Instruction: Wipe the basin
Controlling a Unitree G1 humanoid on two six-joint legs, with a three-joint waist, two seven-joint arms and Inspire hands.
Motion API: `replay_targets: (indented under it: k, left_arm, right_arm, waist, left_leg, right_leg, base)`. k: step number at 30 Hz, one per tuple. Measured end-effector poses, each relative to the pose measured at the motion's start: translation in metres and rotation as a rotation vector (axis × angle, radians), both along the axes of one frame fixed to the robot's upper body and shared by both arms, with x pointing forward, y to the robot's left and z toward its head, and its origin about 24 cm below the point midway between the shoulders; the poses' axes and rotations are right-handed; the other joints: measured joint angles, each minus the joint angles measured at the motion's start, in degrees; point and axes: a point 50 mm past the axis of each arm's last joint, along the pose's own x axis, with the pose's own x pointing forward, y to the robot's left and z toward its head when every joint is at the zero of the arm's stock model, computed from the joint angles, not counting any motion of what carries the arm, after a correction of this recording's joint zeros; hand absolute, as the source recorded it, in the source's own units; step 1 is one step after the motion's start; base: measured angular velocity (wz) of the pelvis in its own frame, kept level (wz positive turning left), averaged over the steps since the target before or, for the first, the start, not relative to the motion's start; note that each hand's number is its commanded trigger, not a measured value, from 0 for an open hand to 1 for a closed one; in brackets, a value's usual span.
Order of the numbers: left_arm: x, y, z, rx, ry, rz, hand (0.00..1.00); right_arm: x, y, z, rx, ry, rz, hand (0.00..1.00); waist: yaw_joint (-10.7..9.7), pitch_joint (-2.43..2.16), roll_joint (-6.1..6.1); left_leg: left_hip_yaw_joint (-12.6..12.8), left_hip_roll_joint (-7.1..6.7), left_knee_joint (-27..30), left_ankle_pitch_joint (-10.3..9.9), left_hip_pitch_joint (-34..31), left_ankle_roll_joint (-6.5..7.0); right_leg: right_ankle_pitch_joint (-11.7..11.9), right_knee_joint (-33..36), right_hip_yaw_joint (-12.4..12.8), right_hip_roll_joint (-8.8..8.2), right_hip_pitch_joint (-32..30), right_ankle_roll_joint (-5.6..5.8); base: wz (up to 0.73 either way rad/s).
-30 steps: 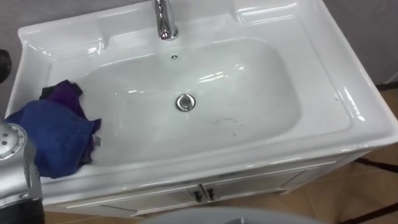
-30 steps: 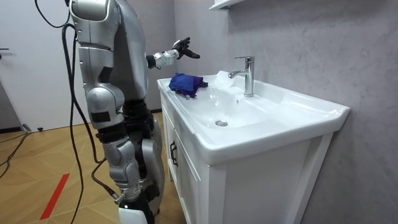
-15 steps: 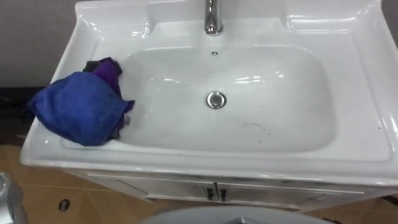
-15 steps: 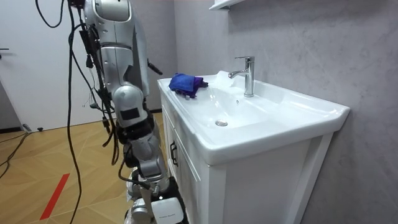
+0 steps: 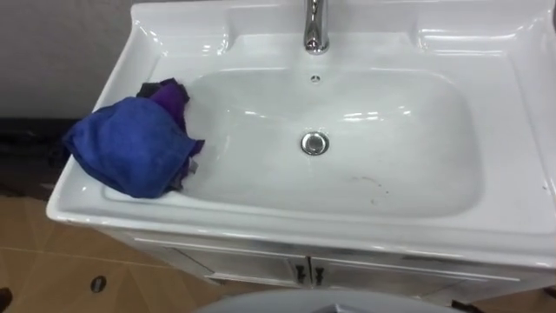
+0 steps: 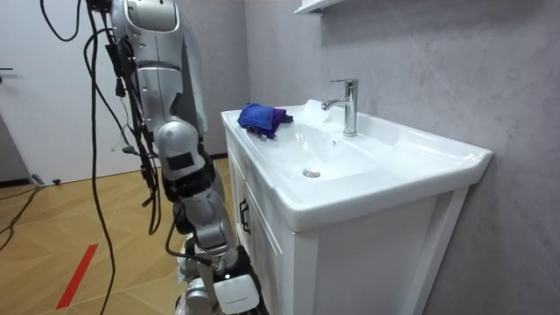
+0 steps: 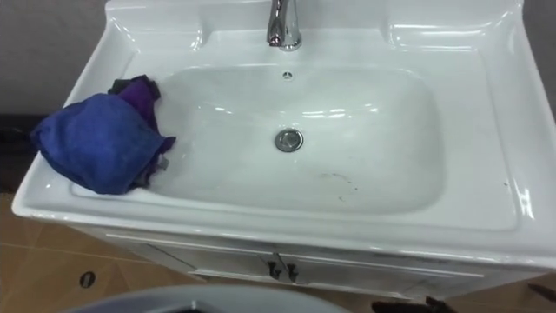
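Note:
A crumpled blue cloth with a purple cloth tucked behind it lies on the left rim of the white basin, hanging partly into the bowl. In the room view the same blue cloth sits at the far end of the basin rim. The bowl holds a chrome drain and a few thin dark marks to the drain's right. A chrome tap stands at the back. I stand at the front of the cabinet, on the room view's left.
A white cabinet with two small dark door handles carries the basin. The wooden floor shows at the lower left. The grey wall rises behind the tap, with a shelf edge above it.
A second ago my left hand was raised near the cloth; it has drawn back out of sight. The eye view has shifted to face the basin squarely. The cloth has not moved.

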Motion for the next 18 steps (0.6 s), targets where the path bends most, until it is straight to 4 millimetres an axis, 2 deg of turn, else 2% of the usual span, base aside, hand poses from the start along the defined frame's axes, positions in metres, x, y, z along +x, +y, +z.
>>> replay_targets:
  k: [2,3,5,8,11,16,18]
  left_arm:
    - [-0.013,-0.015,-0.015,-0.078,0.062,-0.006,0.0]
    - [-0.022,-0.025,-0.024,-0.131,0.104,-0.015,0.0]
    - [-0.031,-0.035,-0.033,-0.195,0.149,-0.038,0.0]
    - [-0.039,-0.044,-0.041,-0.267,0.185,-0.075,0.0]
    - [-0.049,-0.05,-0.044,-0.31,0.233,-0.11,0.0]
    - [-0.051,-0.061,-0.052,-0.392,0.364,-0.325,0.0]
    - [-0.044,-0.066,-0.055,-0.415,0.404,-0.423,0.0]
  right_arm:
    - [-0.003,0.003,-0.001,0.006,0.009,0.004,0.0]
    - [-0.005,0.004,-0.002,0.012,0.015,0.004,0.0]
    - [-0.009,0.005,-0.002,0.02,0.029,0.004,0.0]
    - [-0.012,0.006,-0.003,0.035,0.035,0.007,0.0]
    - [-0.013,0.006,-0.003,0.049,0.04,0.025,0.0]
    - [-0.018,0.006,-0.003,0.047,0.109,0.15,0.0]
    - [-0.017,0.008,-0.004,0.052,0.136,0.247,0.0]
  waist:
    - [-0.8,0.23,-0.36]
    - [-1.3,0.34,-0.9]
    - [-1.7,0.36,-1.65]
    - [-2.1,0.84,-2.46]
    - [-2.8,0.86,-2.46]
    - [-3.8,0.84,-2.47]
    - [-4.7,0.8,-2.6]
  left_leg:
    - [0.0,-0.04,0.0,0.0,0.0,0.0]
    - [0.1,-0.04,0.0,0.0,0.2,0.0]
    - [0.2,-0.03,0.1,0.0,0.3,0.01]
    - [0.9,0.05,0.1,0.0,0.2,0.01]
    - [1.5,0.08,0.1,-0.2,0.3,0.4]
    - [1.5,-0.12,0.2,-0.4,0.2,0.61]
    - [1.6,-0.11,0.2,-0.4,0.2,0.65]
  right_leg:
    - [0.0,-0.2,-0.1,0.01,0.3,0.07]
    - [0.0,-0.3,-0.1,0.03,0.6,0.09]
    - [0.0,-0.3,0.0,0.04,0.8,0.09]
    - [0.0,-0.3,0.2,0.04,0.5,0.09]
    - [0.0,-0.3,0.3,0.01,0.5,0.21]
    - [-0.1,-0.1,0.3,-0.2,0.4,0.46]
    - [-0.2,-0.1,0.2,-0.21,0.4,0.51]
  base:
    - [0.03]
    - [0.05]
    - [0.0]
    - [-0.04]
    - [0.0]
    - [0.01]
    - [0.0]
